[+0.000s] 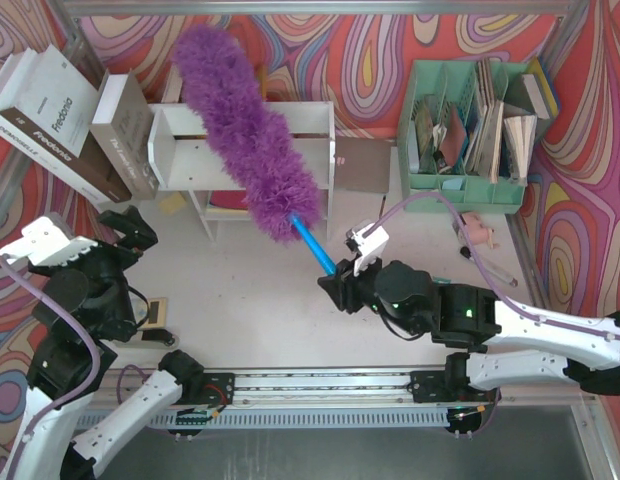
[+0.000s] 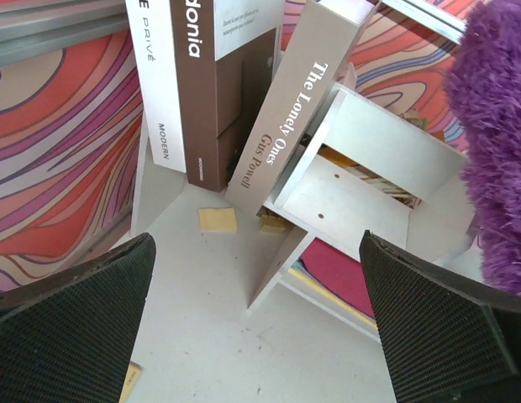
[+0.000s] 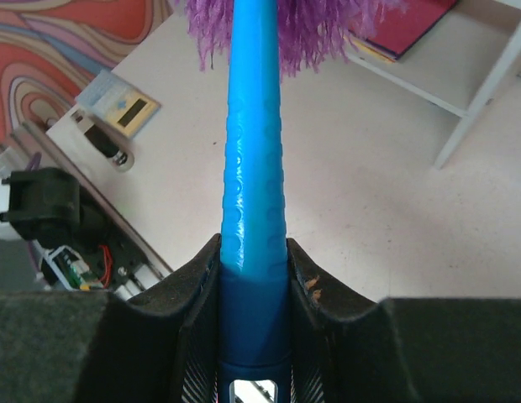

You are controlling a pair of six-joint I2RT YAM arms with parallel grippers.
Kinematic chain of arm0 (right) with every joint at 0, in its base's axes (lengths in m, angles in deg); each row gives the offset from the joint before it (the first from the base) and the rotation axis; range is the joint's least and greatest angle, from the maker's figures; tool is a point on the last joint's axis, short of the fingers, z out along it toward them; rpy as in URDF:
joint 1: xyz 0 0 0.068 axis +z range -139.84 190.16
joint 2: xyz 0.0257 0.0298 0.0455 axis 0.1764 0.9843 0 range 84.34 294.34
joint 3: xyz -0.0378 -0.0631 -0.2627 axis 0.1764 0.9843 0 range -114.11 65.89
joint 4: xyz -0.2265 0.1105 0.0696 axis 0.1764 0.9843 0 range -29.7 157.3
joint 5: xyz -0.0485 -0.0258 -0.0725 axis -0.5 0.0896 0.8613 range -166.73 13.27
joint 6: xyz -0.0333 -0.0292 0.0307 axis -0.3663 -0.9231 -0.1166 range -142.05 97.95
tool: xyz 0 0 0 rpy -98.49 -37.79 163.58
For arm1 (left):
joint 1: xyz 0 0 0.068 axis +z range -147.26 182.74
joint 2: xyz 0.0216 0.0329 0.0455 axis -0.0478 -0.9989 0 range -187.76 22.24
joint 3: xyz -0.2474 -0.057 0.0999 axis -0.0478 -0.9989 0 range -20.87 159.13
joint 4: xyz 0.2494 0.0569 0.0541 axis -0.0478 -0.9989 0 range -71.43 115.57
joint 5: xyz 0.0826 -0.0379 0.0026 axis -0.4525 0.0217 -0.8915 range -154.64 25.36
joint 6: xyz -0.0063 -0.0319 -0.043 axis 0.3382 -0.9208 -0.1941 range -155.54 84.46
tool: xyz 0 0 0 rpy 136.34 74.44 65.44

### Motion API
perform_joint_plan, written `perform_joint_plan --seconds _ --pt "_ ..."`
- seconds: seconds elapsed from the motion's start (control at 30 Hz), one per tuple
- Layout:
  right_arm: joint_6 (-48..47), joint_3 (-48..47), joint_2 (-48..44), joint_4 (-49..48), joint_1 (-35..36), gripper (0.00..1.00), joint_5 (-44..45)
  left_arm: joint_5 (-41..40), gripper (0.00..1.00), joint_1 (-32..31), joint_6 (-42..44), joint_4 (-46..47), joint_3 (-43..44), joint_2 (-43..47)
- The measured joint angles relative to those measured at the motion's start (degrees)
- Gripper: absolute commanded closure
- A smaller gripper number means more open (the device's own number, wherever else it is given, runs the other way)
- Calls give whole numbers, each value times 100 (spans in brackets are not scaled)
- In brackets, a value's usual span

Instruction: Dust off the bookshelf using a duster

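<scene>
Right tool (image 1: 337, 283) is clamped on the blue handle (image 1: 312, 243) of the duster (image 1: 245, 130). The wrist view shows both pads squeezing the handle's lower end (image 3: 254, 252), firm and centred. The purple head runs diagonally up-left from the tool, over the white shelf (image 1: 325, 150). It crosses the upper tier, and its tip sticks out past the shelf's far edge. From above I cannot tell if the fluff is pressing on the panels or just above them. Left tool (image 1: 135, 232) is open and holds nothing. It sits near the shelf's left side, and its wrist view (image 2: 260, 327) looks at the shelf's end panel and the books (image 2: 218, 92) leaning beside it. A red folder (image 1: 225, 200) lies on the lower tier, and a green organizer (image 1: 460, 180) stands well apart on the right of the counter (image 1: 270, 300). Step in hand, I judge, is the dusting stroke itself — grasp done, head over the shelf. The next move probably calls for dragging the head sideways along the top panel with light downward pressure, then dipping it into the tiers. The grip must hold and the wrist must stay angled so the handle clears the right side panel. Risk — the shelf looks light and a hard push could shove it into the books.
</scene>
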Motion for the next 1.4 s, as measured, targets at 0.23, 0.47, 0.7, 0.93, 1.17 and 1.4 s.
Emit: perform_joint_plan --seconds 0.23,0.47,0.7,0.93,1.17,1.4 --pt "299 -33 -55 481 0 100 284 -2 2 0 7 11 0 0" --pt "704 -13 481 256 275 100 -20 -2 1 0 4 13 -7 0" --pt "905 70 785 151 535 100 -212 -4 2 0 4 13 -68 7" --pt "1088 175 756 439 533 100 -9 0 1 0 -26 2 -120 35" --pt "898 114 140 715 533 100 192 2 1 0 -68 -9 -138 35" --pt "837 -317 -535 1029 533 100 463 0 2 0 -68 -11 -138 59"
